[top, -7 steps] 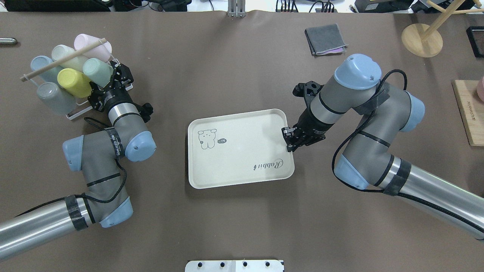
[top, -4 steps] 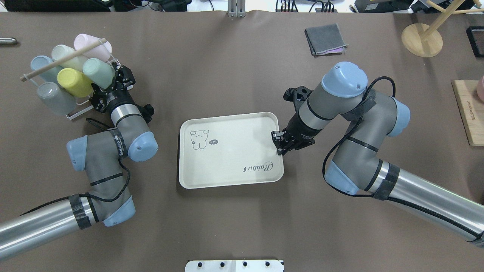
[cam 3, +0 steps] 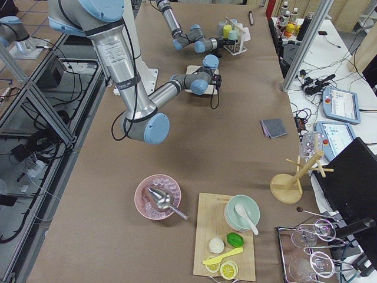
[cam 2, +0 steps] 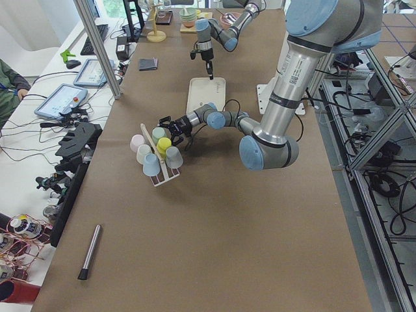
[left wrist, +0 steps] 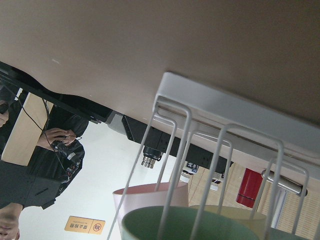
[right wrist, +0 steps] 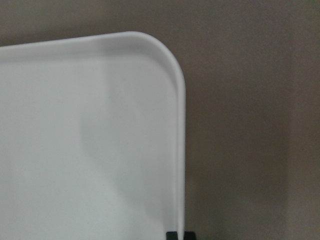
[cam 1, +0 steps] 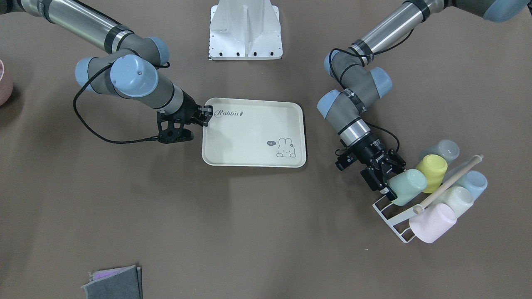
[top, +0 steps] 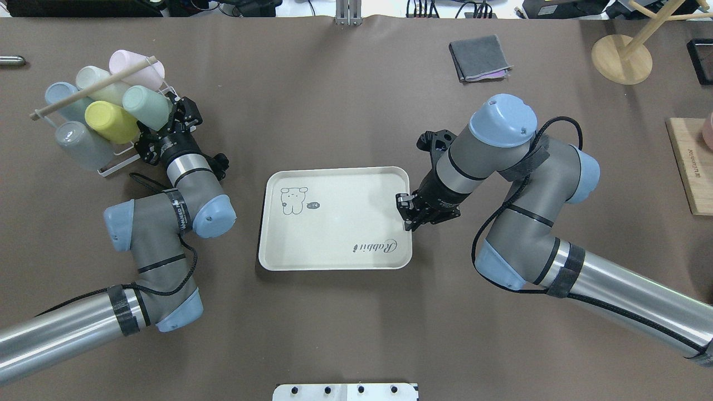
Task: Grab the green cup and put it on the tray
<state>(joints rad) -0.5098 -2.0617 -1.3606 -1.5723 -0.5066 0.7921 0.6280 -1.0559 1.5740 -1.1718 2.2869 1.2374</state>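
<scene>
**Cream tray pinched, green tumbler racked**

Brown table covering [top: 334,83] lies under everything. At its centre sits a cream rectangular rimmed tray [top: 334,223] with a rabbit drawing. The right gripper [top: 406,213] pinches its rim, jaws narrow. At the robot's far left, a white wire rack [top: 117,163] holds a mint-green plastic tumbler [top: 146,107] upside down. The left gripper [top: 174,114] is at the tumbler's mouth, but its jaws are wide open.

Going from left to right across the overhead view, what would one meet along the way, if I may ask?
green cup → tray → right gripper → folded grey cloth → wooden stand → wooden board
</scene>
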